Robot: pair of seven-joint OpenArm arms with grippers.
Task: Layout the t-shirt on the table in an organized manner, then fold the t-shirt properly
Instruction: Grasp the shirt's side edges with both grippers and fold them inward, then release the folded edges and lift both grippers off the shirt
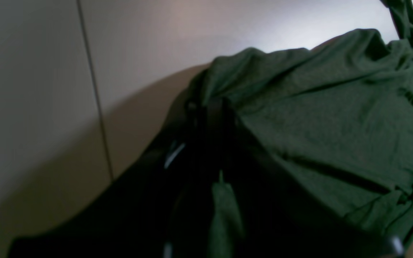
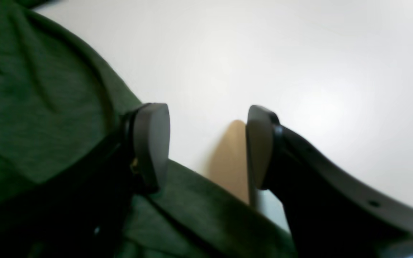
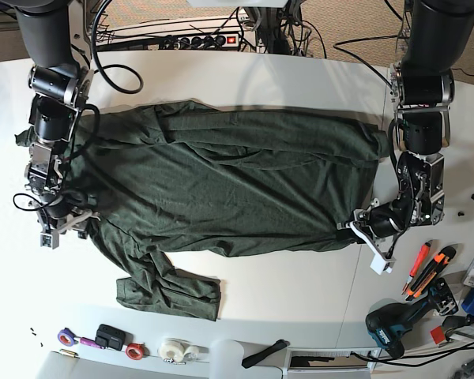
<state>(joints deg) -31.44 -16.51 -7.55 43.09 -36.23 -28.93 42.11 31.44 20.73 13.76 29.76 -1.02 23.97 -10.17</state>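
The dark green t-shirt (image 3: 229, 189) lies spread sideways across the white table (image 3: 300, 292), wrinkled, with one sleeve (image 3: 167, 294) bunched toward the front. My left gripper (image 3: 355, 229) is at the shirt's right edge; in the left wrist view the gripper (image 1: 210, 111) is shut, pinching the t-shirt (image 1: 317, 118) fabric. My right gripper (image 3: 63, 227) is at the shirt's left end. In the right wrist view it (image 2: 206, 143) stands open, bare table (image 2: 299, 71) showing between the pads (image 2: 152, 143), with the t-shirt (image 2: 31, 107) under and beside the left finger.
A dark seam (image 1: 95, 93) runs across the table. Orange-handled cutters (image 3: 426, 264) and a drill (image 3: 395, 325) lie at the front right. Tape rolls (image 3: 171, 350) and small items line the front edge. A power strip (image 3: 197, 39) and cables sit behind the table.
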